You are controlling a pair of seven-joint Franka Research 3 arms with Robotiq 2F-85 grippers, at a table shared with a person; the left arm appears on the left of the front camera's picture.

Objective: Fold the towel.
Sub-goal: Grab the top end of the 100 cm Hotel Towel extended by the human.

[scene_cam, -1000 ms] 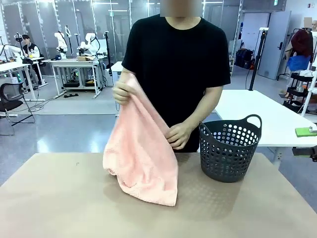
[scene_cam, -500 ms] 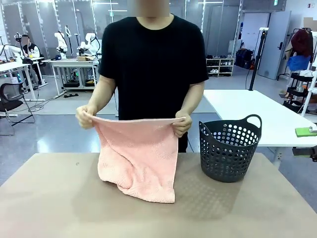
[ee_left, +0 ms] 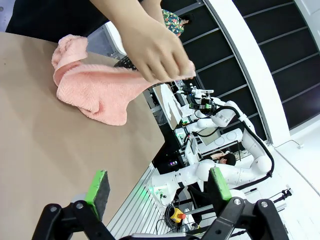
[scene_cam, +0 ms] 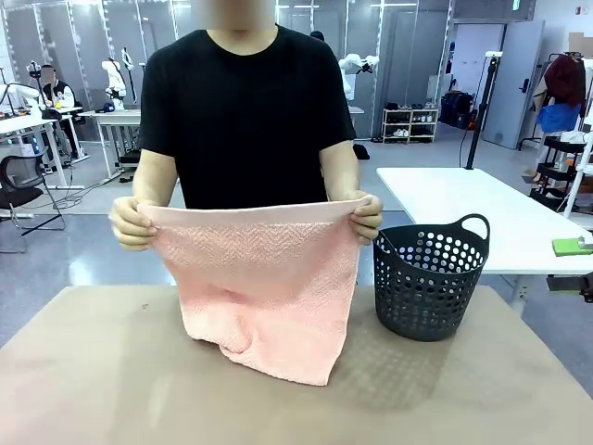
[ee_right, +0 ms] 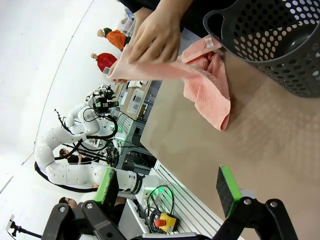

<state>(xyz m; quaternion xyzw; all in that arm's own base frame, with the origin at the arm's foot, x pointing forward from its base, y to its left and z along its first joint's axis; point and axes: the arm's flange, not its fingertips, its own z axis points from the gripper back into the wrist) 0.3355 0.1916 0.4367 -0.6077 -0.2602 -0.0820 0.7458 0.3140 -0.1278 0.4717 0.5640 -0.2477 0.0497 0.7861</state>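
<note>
A person at the far side holds the salmon-pink towel (scene_cam: 264, 287) stretched by its top corners, one hand (scene_cam: 132, 223) at the left and one hand (scene_cam: 367, 217) at the right. Its lower edge rests crumpled on the brown table (scene_cam: 111, 389). The towel (ee_left: 92, 90) also hangs from a hand in the left wrist view, far beyond my open left gripper (ee_left: 159, 187). My right gripper (ee_right: 167, 187) stands open over bare table, well short of the towel (ee_right: 205, 85). Nothing sits between either pair of green pads.
A black perforated basket (scene_cam: 429, 278) with handles stands on the table right of the towel, and its rim (ee_right: 270, 35) reaches the top right of the right wrist view. A white table (scene_cam: 482, 213) lies behind it.
The person has spread the towel wider and lifted its top edge, hands moving apart. Neither gripper has visibly moved.
</note>
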